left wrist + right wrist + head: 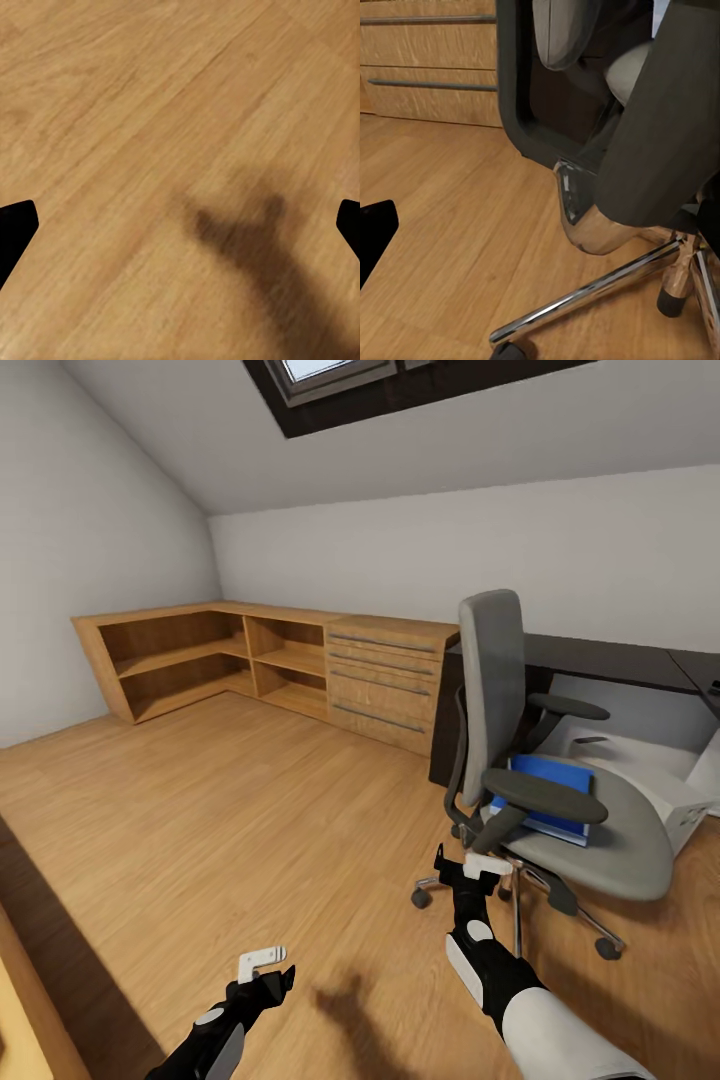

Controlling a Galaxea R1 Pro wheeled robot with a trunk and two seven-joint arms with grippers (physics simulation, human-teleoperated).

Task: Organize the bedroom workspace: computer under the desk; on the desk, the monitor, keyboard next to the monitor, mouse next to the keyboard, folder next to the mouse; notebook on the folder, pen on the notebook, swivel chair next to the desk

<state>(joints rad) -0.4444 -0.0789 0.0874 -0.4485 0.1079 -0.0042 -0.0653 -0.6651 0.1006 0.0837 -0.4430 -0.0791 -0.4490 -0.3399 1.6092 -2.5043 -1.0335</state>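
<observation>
- Folder (548, 792) is lying flat on the grey seat of the swivel chair (560, 800), tucked between the backrest and the near armrest; it is the item that has to go up onto the worktop, so the robot is facing it.
- Swivel chair is standing on the wooden floor (200, 800) just in front of the black worktop (620, 660), turned side-on to the robot, so the near armrest is crossing over the folder and is likely making a straight reach awkward.
- Computer (690, 800) is sitting low on the floor behind the chair, beside the worktop's edge.
- Right end effector (478, 866) is hanging just beside the chair's seat edge, above the chrome base; its wrist view is looking at the chair's underside and star legs. One dark fingertip is showing at the frame edge, so it is probably spread and holding nothing.
- Left end effector (262, 964) is hovering over bare floor with its fingers apart, empty, well away from the chair, seemingly parked while the right arm is working.
</observation>
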